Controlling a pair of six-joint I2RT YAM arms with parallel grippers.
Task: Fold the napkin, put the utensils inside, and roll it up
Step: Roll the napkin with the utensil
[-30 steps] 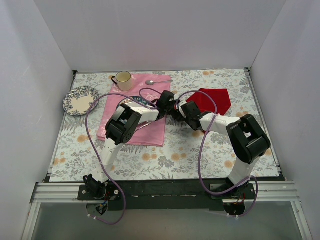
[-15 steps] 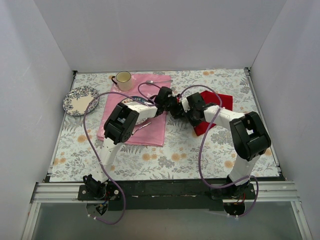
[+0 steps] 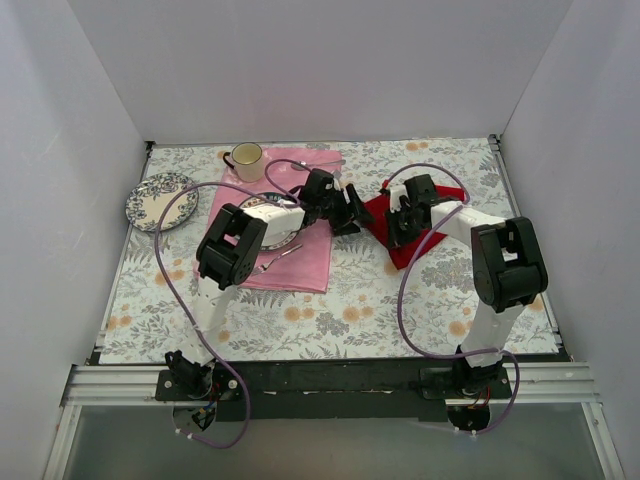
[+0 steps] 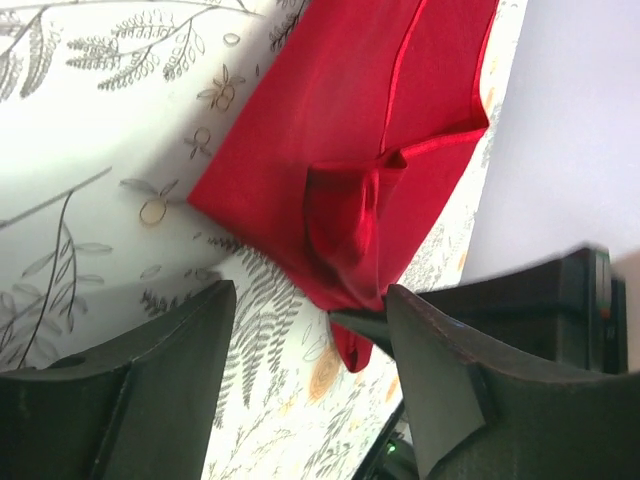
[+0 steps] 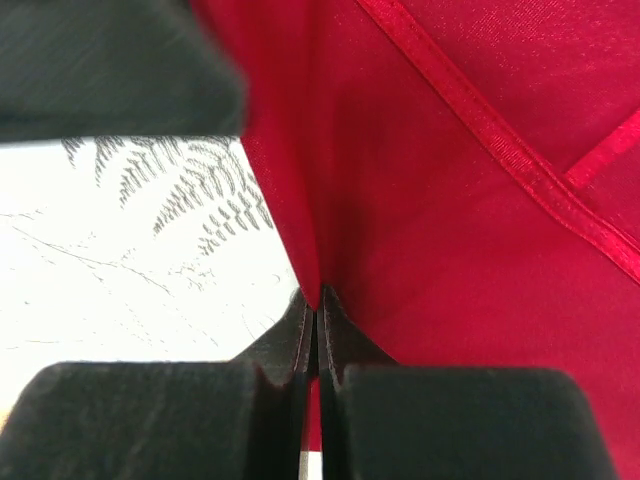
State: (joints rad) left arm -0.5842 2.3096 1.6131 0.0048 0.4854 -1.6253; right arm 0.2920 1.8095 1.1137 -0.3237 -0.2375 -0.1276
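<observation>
My right fingers [image 5: 316, 312] are pressed together on an edge of the napkin [image 3: 448, 197], with the red cloth pinched between their tips and lifted a little there. My left fingers [image 4: 305, 325] stand apart, gripping nothing, close to the napkin's left corner. The napkin lies on the counter [image 3: 350, 310] right of centre, towards the back, just right of the pink cloth [image 3: 300, 265]. It is partly folded, with one hemmed flap lying over the rest.
</observation>
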